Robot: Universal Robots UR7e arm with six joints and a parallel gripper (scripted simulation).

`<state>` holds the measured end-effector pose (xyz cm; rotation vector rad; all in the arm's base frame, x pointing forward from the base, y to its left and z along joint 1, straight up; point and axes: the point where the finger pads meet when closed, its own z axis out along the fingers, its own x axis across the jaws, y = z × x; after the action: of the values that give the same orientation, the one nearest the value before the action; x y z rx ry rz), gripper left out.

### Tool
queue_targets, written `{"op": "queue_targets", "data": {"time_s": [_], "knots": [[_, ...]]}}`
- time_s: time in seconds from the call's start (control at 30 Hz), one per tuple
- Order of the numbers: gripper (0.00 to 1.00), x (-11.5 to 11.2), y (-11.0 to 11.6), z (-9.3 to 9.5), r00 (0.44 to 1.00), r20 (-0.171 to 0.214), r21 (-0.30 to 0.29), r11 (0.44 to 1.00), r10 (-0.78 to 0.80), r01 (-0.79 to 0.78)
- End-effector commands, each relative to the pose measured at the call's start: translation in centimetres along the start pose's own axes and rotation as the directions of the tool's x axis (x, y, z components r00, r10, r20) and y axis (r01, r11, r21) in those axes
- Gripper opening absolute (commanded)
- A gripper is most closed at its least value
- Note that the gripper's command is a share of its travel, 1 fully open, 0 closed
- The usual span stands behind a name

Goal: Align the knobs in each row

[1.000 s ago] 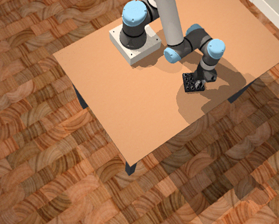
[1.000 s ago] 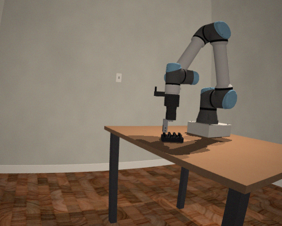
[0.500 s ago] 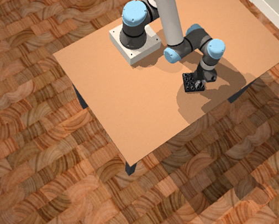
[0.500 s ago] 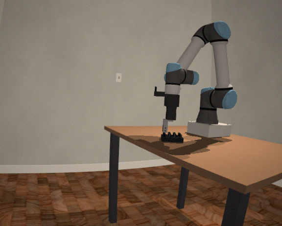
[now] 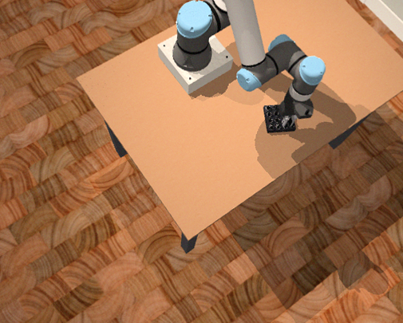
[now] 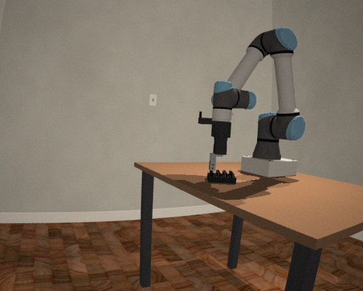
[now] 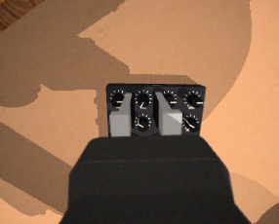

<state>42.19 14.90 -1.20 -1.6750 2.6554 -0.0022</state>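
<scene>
The black knob box (image 5: 280, 131) (image 6: 222, 180) (image 7: 146, 87) stands flat on the table. In the wrist view its rear edge is at the top. Knob A2 (image 7: 142, 100) has its line toward the lower left. Knobs A1 (image 7: 118, 100), A3 (image 7: 171, 101) and A4 (image 7: 194, 101) have lines toward the right. B2 (image 7: 142, 123) points left and slightly up, B4 (image 7: 191, 124) toward the upper left. Fingers and gripper body hide the rest. My gripper (image 5: 287, 125) (image 6: 212, 170) (image 7: 143, 103) is partly open and empty, low over A2, one finger on each side.
The box and gripper are on the brown table top (image 5: 173, 141) (image 6: 315, 201), fairly near its long edge. The arm's white base block (image 5: 189, 83) (image 6: 268, 167) stands farther in. Arm shadows fall around the box.
</scene>
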Motion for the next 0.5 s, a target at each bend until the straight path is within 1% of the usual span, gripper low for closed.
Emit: {"op": "queue_targets", "data": {"time_s": [0.0, 0.47], "knots": [[0.46, -0.02, -0.04, -0.04, 1.0, 0.001, 0.001, 1.0, 0.0, 0.0], [0.46, -0.02, -0.04, 0.58, 1.0, 0.001, 0.001, 1.0, 0.0, 0.0]]}}
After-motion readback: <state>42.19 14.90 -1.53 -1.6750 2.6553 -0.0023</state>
